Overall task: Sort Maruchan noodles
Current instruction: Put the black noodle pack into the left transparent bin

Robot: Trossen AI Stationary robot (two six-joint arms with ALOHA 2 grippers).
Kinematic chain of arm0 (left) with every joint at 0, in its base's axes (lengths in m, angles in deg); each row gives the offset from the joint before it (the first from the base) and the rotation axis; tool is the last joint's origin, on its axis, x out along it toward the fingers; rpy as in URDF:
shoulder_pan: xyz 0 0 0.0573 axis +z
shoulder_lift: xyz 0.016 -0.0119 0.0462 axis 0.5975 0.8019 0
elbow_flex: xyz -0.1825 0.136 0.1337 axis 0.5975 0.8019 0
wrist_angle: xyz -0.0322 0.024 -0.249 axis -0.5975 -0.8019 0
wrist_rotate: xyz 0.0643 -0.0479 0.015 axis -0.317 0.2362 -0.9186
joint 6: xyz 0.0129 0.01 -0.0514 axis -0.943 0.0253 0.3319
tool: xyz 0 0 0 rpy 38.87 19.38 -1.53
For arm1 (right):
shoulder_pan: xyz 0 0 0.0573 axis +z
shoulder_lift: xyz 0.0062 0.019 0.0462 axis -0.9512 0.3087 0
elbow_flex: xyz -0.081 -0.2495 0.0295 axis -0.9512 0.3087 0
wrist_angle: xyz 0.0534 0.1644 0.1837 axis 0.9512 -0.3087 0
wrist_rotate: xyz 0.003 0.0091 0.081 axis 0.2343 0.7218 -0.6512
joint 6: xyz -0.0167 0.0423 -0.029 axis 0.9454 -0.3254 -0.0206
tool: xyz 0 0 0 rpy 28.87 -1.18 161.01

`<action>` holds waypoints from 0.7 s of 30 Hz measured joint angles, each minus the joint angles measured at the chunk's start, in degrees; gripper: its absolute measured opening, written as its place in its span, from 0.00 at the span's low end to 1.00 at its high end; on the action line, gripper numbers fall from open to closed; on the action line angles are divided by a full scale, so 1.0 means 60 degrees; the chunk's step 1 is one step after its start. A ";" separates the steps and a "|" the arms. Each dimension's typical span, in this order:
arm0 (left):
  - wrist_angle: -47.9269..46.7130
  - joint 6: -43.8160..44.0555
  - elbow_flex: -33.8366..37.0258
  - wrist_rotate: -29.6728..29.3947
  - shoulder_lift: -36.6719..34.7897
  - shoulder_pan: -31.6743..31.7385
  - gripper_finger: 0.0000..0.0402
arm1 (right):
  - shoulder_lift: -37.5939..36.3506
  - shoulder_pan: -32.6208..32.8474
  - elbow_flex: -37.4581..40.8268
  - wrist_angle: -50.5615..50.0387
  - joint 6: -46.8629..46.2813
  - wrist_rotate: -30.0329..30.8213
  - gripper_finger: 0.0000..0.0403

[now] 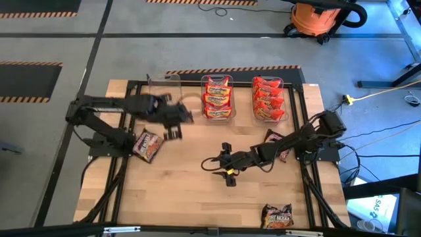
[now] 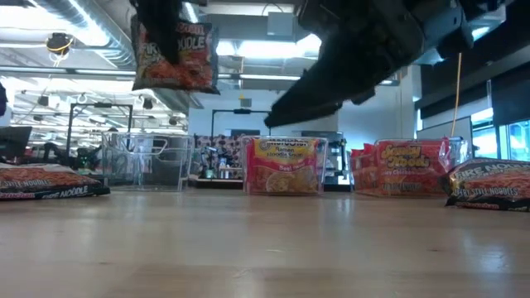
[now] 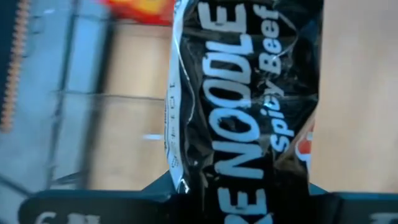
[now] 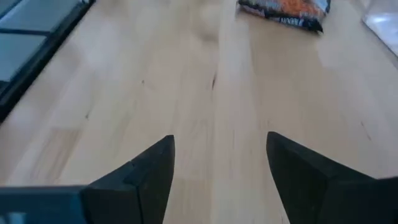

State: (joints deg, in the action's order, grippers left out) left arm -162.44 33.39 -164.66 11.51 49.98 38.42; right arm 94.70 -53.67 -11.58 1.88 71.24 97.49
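My left gripper hangs above the table's left half, shut on a dark brown-black Maruchan packet, which fills the left wrist view. My right gripper stands open over the table's middle, with bare wood between its fingers. Other dark packets lie flat on the table: one under the left arm, one under the right arm and one at the near edge. At the far edge, orange-yellow packets fill the middle bin and red packets fill the right bin. My left gripper pinches the dark packet between its two fingers at the middle of its long top edge. The fingers come from above, slanting down. The packet hangs below them with its label upright, lifted well clear of the table.
A clear bin with nothing in it stands at the far left, beside the two filled bins. Black frame rails run along the table's left and right sides. Bare wood lies between the two grippers and toward the near edge.
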 joint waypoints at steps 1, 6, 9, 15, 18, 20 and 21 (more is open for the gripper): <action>-0.0004 -0.0347 0.0000 -0.0123 -0.0118 0.0435 0.19 | 0.0096 0.0000 0.0002 0.0072 0.0002 0.0034 0.58; 0.0039 -0.2594 -0.0007 -0.0021 -0.0275 0.2788 0.19 | 0.0580 0.0000 0.0009 0.0370 -0.0021 0.0064 0.58; 0.0277 -0.3800 0.0099 0.0283 -0.0281 0.4364 0.19 | 0.0777 0.0000 0.0020 0.0452 -0.0056 0.0064 0.58; 0.2279 -0.5413 0.1448 0.1849 -0.0203 0.7080 0.19 | 0.1085 0.0000 0.0016 0.0859 -0.0087 0.0064 0.58; 0.3520 -0.6058 0.2297 0.2255 -0.0024 0.7969 0.19 | 0.1150 0.0000 0.0016 0.0987 -0.0091 0.0066 0.58; 0.4177 -0.6307 0.2729 0.2560 0.0176 0.8350 0.19 | 0.1150 0.0000 0.0016 0.0997 -0.0091 0.0094 0.58; 0.4498 -0.6388 0.2902 0.2742 0.0305 0.8501 0.19 | 0.1150 0.0000 0.0016 0.0999 -0.0091 0.0147 0.58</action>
State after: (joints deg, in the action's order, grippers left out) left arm -135.45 -4.94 -147.25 27.96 51.81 89.42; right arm 101.60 -53.67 -11.48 7.87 70.69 98.37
